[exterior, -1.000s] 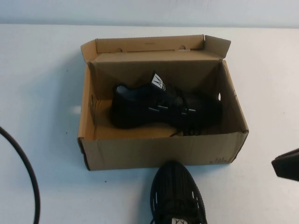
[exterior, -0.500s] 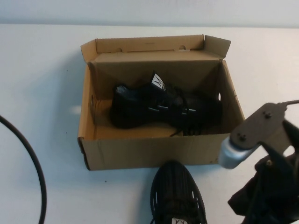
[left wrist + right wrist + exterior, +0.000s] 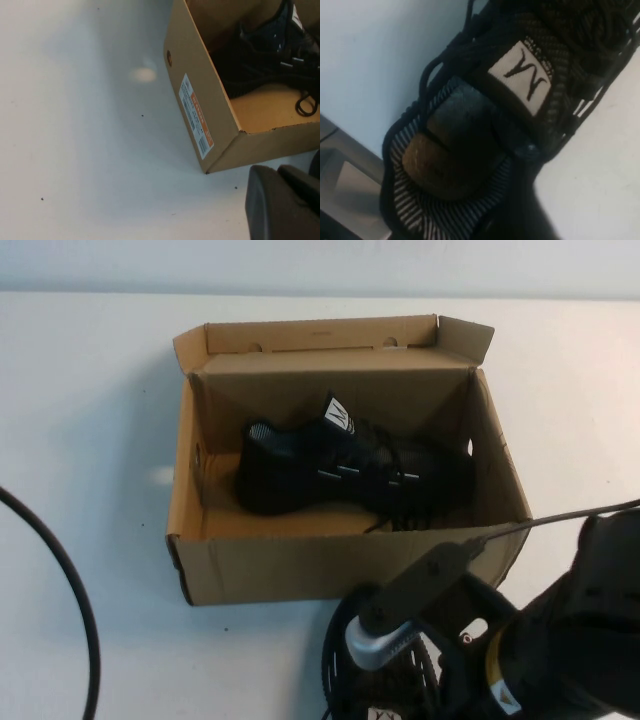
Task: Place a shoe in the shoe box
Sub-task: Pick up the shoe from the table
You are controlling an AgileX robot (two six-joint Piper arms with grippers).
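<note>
So far the task looks half done at most: the white table (image 3: 90, 390) carries the open cardboard shoe box (image 3: 340, 565), which already holds one black shoe (image 3: 350, 475) lying on its side; the second black shoe (image 3: 345, 640) sits on the table just in front of the box, not yet lifted; the right gripper (image 3: 470, 150) hangs directly over its opening, whether its jaws are parted I cannot tell; the left gripper (image 3: 280, 205) waits beside the box's left corner, jaw state unclear.
</note>
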